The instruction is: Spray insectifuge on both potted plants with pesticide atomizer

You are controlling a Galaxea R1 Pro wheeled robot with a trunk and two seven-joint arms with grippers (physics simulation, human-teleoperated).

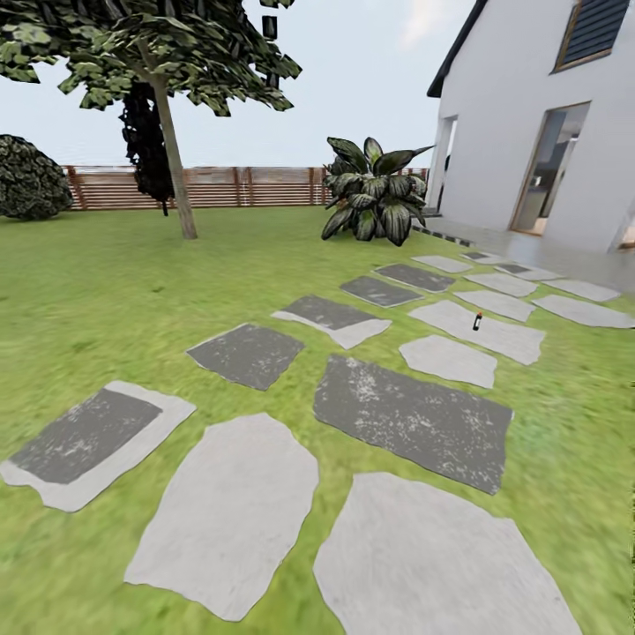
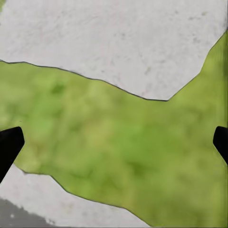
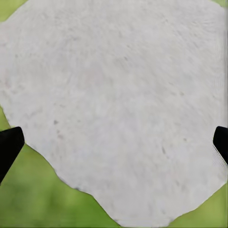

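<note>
Pesticide atomizer stands upright on a pale stepping stone far ahead; approach underway, driving closer comes next. Left claw and right claw hang spread, empty.

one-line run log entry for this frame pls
phase: approach | pesticide atomizer: upright on pale stepping stone, ahead-right | left gripper: open, empty | right gripper: open, empty

lawn with stepping stones, fence, white house.
</note>
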